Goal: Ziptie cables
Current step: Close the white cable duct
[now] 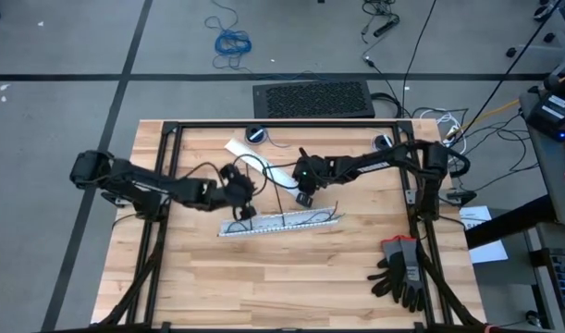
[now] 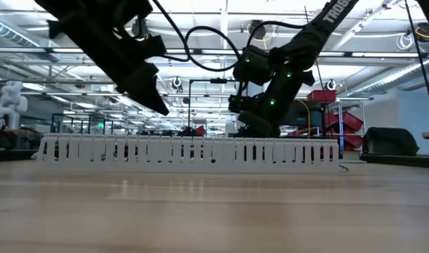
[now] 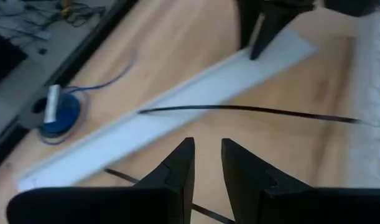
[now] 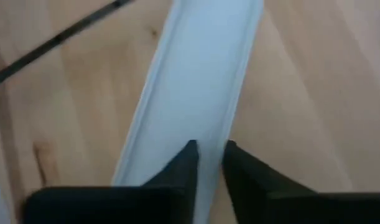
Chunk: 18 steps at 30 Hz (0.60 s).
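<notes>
The bench [image 1: 291,277] fills the high view's middle. The white slotted strip [image 1: 280,222] lies just below both arms, the plain white strip [image 1: 264,168] above it. One ziptie [image 3: 252,111] lies loose, unlooped; dark cables run along the slotted strip, but whether tying has started cannot be made out. Left gripper [image 3: 205,163] hovers and right gripper [image 4: 208,163] is down at the table top, jaws narrow, empty.

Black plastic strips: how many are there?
2: one ziptie lies across the flat white strip; the other passes under the left pincer. Others may be hidden.
</notes>
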Motion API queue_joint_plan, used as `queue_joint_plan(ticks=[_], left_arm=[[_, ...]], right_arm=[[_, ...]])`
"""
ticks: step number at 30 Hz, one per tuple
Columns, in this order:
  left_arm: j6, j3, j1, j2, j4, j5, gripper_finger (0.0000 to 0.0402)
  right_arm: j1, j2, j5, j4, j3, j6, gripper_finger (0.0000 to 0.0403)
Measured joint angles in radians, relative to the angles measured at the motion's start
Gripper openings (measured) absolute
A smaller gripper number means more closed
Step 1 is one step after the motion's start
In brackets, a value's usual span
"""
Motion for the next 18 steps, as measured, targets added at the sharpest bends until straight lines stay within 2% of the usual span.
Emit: queue_joint_plan(ticks=[2, 3, 6, 9, 14, 18], left_arm=[[0.024, 0.005, 0.034, 0.000, 0.000, -0.014, 0.0079], [0.026, 0.005, 0.046, 0.000, -0.003, -0.040, 0.0079], [0.017, 0.004, 0.074, 0.000, -0.010, -0.106, 0.0079], [-0.013, 0.002, 0.092, 0.000, -0.017, -0.121, 0.0079], [0.005, 0.001, 0.098, 0.000, -0.064, -0.132, 0.0079], [0.028, 0.001, 0.098, 0.000, -0.046, -0.137, 0.0079]], right_arm=[[-0.009, 0.001, 0.003, -0.023, 0.004, -0.016, 0.0023], [-0.013, 0.001, 0.009, -0.038, 0.004, -0.026, 0.0013], [-0.022, -0.008, 0.019, -0.078, 0.004, -0.057, 0.0004], [-0.024, -0.035, 0.041, -0.148, -0.001, -0.074, 0.0002], [0.011, -0.139, 0.255, -0.336, -0.018, -0.105, 0.0001], [0.058, -0.265, 0.368, -0.418, -0.011, -0.127, 0.0001]])
